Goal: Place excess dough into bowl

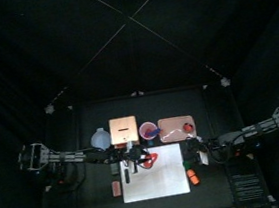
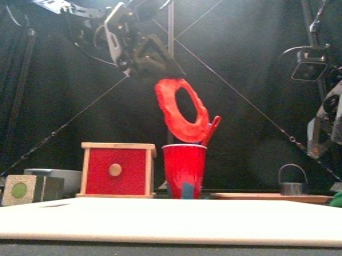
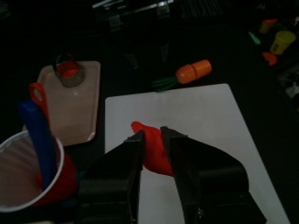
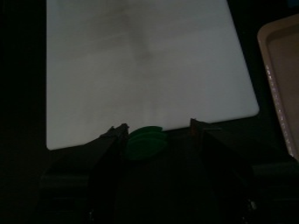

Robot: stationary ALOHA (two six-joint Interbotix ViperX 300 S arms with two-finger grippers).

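One ring of dough (image 2: 185, 108) is pinched in the left gripper (image 3: 156, 150), lifted clear above the white mat (image 3: 193, 131). Step: carry. Next: swing toward the bowl (image 1: 100, 139) at the table's back-left, then release. Right gripper (image 4: 149, 131) is open and empty.

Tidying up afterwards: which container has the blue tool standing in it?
The red cup, white inside, with the blue tool leaning in it. The pinkish tray beside it carries only a metal ring cutter with a small red thing inside, no blue tool.
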